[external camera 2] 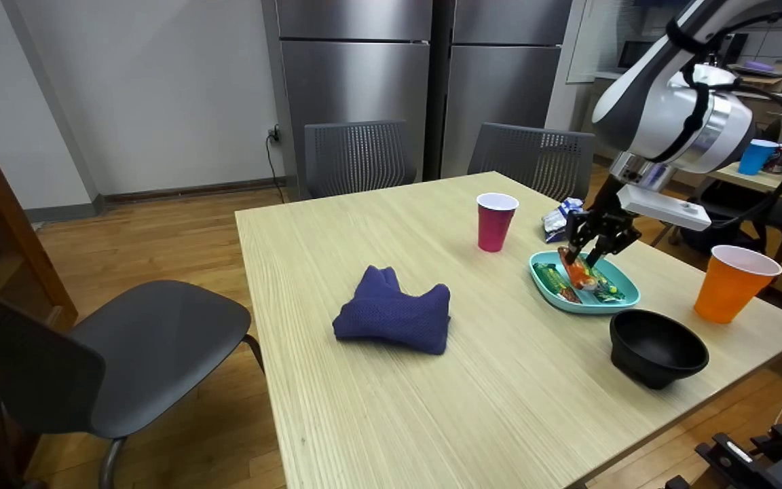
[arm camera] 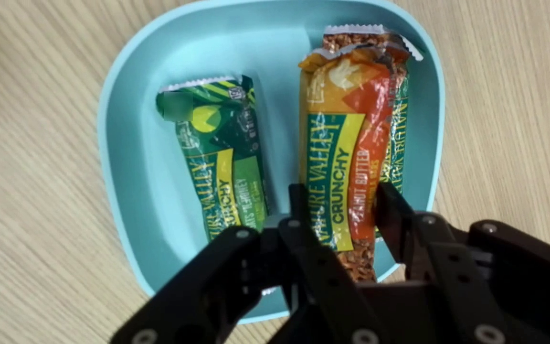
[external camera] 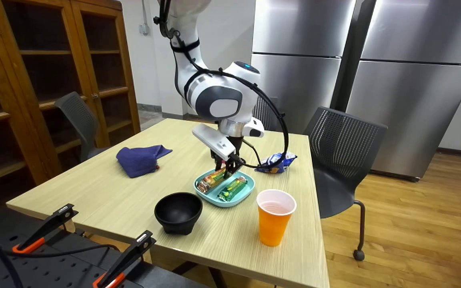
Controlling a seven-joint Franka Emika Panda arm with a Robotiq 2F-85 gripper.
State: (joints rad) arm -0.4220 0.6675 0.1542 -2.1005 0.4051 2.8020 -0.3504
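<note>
My gripper (arm camera: 343, 205) is shut on an orange peanut butter granola bar (arm camera: 346, 138), with one black finger against each long side near its lower end. In an exterior view the orange bar (external camera 2: 577, 273) slants between the fingers, low over a light blue tray (external camera 2: 554, 303). In the wrist view it overlaps a green-wrapped bar (arm camera: 401, 124) at the tray's right side, partly hidden under it. Another green bar (arm camera: 217, 162) lies on the left of the tray (arm camera: 112, 157), its lower end hidden by the gripper. The gripper (external camera: 224, 170) also shows above the tray (external camera: 223, 204).
A black bowl (external camera: 178, 212) and an orange cup (external camera: 274, 220) stand near the tray. A blue snack bag (external camera: 276, 163) lies behind it. A purple cloth (external camera: 140, 160) and a red cup (external camera 2: 495, 224) are also on the table (external camera 2: 432, 407). Chairs (external camera: 344, 160) surround the table.
</note>
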